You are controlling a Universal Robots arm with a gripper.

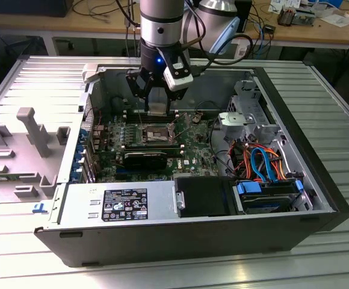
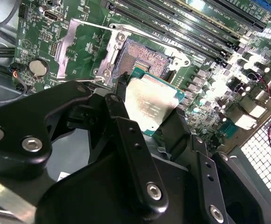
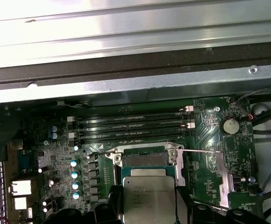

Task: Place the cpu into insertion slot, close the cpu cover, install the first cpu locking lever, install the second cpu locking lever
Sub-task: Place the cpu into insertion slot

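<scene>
My gripper point(image 1: 156, 96) hangs inside the open computer case, shut on the cpu point(image 1: 157, 107), a flat square chip with a silvery top. In both wrist views the cpu point(image 2: 149, 100) point(image 3: 149, 196) sits between the black fingers point(image 2: 120, 91), a little above and to one side of the insertion slot point(image 2: 145, 56) point(image 3: 145, 158). The slot point(image 1: 152, 133) shows a dark, bare centre with a metal rim. The cpu cover point(image 2: 71, 44) point(image 3: 216, 175) is swung open beside the socket. A thin wire lever point(image 3: 201, 150) stands free near it.
Long black memory slots point(image 3: 131, 126) run beside the socket. A black heatsink-like block point(image 1: 144, 159) lies in front of it. The power supply point(image 1: 120, 201), a drive cage with orange and blue cables point(image 1: 265, 171) and the case walls point(image 1: 66, 150) hem the area in.
</scene>
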